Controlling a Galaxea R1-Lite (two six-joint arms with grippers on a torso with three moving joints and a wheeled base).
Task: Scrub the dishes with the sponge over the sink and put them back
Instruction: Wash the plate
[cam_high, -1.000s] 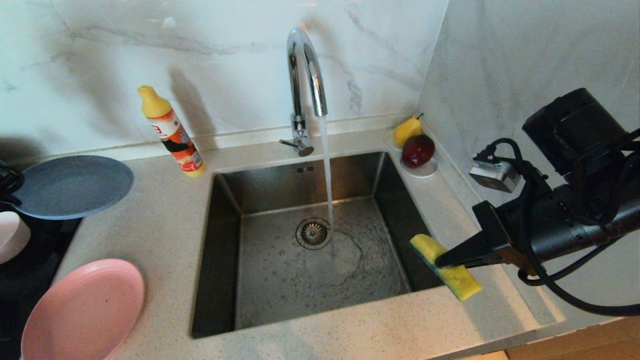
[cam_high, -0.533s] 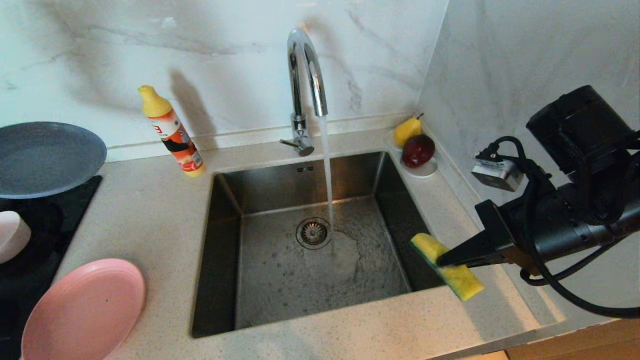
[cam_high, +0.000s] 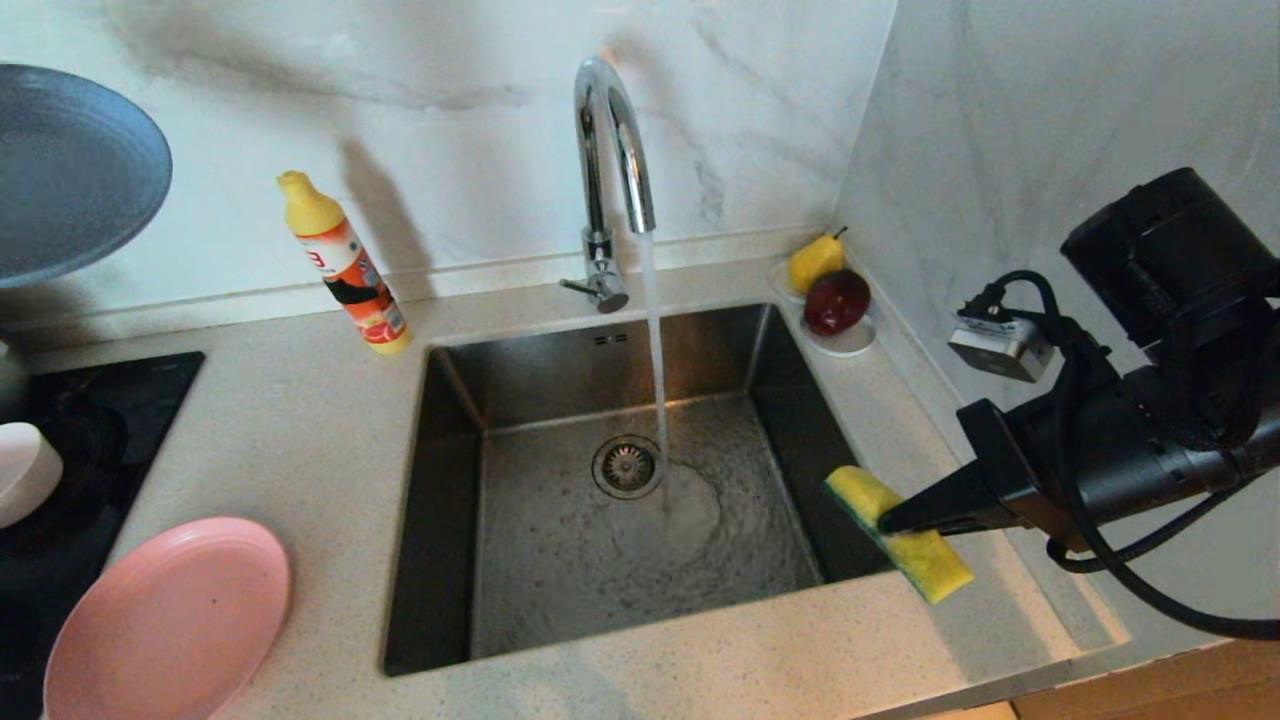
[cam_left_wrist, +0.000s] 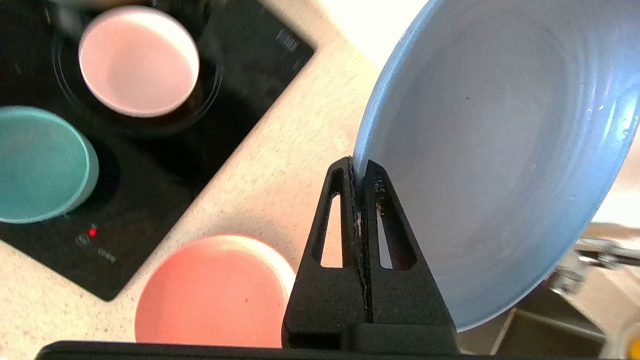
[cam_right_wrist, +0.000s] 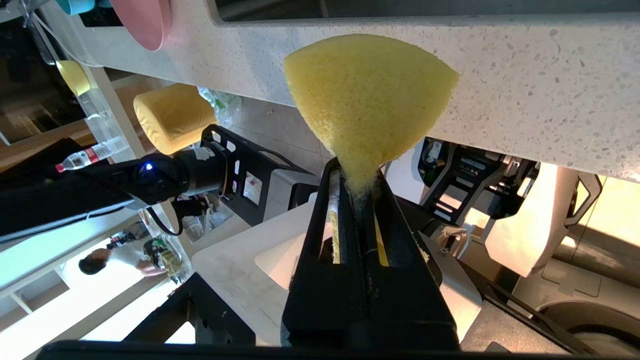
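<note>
My left gripper (cam_left_wrist: 359, 167) is shut on the rim of the blue-grey plate (cam_left_wrist: 500, 150), which hangs tilted high at the far left (cam_high: 70, 170), above the counter. The arm itself is outside the head view. My right gripper (cam_high: 885, 522) is shut on the yellow sponge (cam_high: 900, 535) with its green side, held over the sink's (cam_high: 460, 560) front right corner; the sponge (cam_right_wrist: 367, 95) bulges past the right gripper (cam_right_wrist: 356, 177). The pink plate (cam_high: 165, 625) (cam_left_wrist: 215, 292), the pale pink-white bowl (cam_left_wrist: 139, 60) (cam_high: 22, 470) and the teal bowl (cam_left_wrist: 42, 165) rest at the left.
Water runs from the chrome tap (cam_high: 610, 150) onto the basin floor near the drain (cam_high: 626, 466). An orange soap bottle (cam_high: 345, 265) stands behind the sink's left corner. A saucer (cam_high: 845, 340) with a pear and a red fruit sits at the back right. A black hob (cam_high: 90, 440) lies left.
The left gripper has lifted the blue-grey plate from just above the hob to high up against the wall, tilting it. The right arm and sponge have stayed put.
</note>
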